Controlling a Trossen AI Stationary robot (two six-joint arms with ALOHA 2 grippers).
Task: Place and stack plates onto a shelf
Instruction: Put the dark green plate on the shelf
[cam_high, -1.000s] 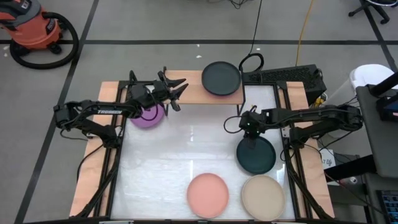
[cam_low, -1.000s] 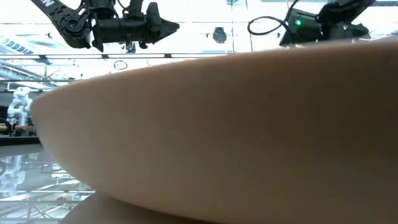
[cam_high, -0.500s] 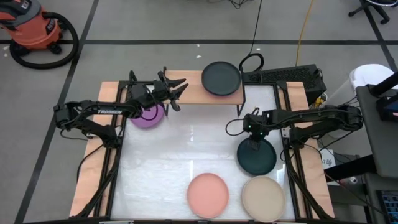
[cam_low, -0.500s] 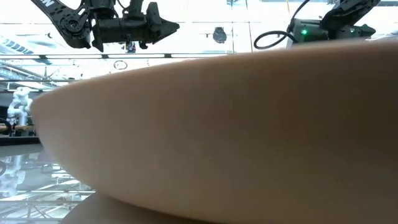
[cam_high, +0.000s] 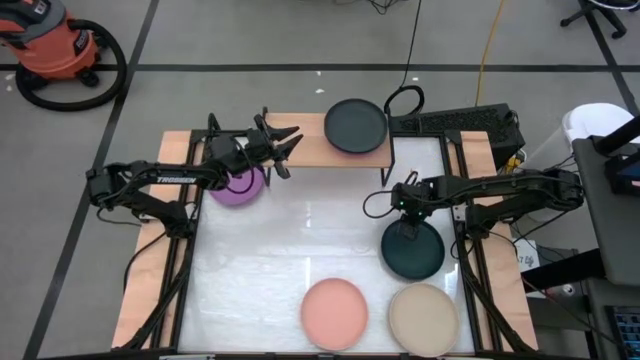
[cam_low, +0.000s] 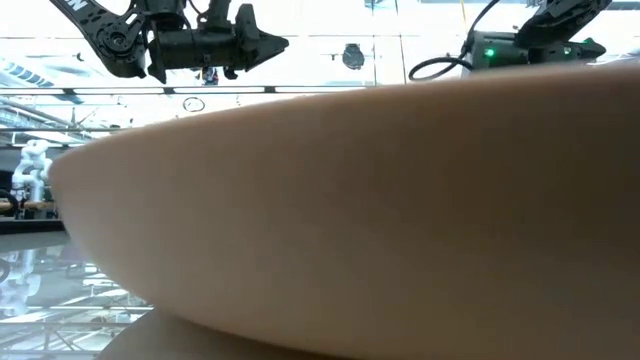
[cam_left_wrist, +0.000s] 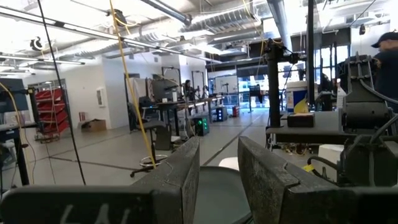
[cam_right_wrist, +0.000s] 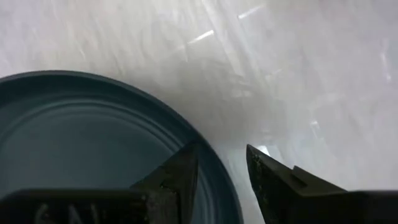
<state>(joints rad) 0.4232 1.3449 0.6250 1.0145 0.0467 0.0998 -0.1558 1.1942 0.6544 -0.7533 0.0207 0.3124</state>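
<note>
In the high view a dark teal plate (cam_high: 415, 255) lies flat on the white table, right of centre. My right gripper (cam_high: 404, 207) hangs over its far rim, open. In the right wrist view the right gripper (cam_right_wrist: 221, 158) has one finger over the teal plate (cam_right_wrist: 93, 143) and one outside it. A charcoal plate (cam_high: 355, 125) sits on the right half of the light-wood shelf (cam_high: 310, 150). My left gripper (cam_high: 290, 140) waits open above the shelf's left end, near a purple plate (cam_high: 240, 192) on the table. The left gripper (cam_left_wrist: 217, 146) points at the charcoal plate (cam_left_wrist: 217, 186). My right gripper comes from above, pointing down, with its fingers on either side of the teal plate's far rim (cam_right_wrist: 210, 148). Whether a fingertip (cam_right_wrist: 186, 163) touches the plate I cannot tell. The plate lies flat on the table.
A salmon pink plate (cam_high: 335, 313) and a beige plate (cam_high: 423, 315) lie near the table's near edge. The beige plate (cam_low: 350, 220) fills most of the low view. The shelf's left half is bare wood. Black legs hold the shelf over the table's far edge.
My right gripper has moved a little toward the table's near right, over the teal plate's far rim, and is still moving. The plates have stayed where they were.
</note>
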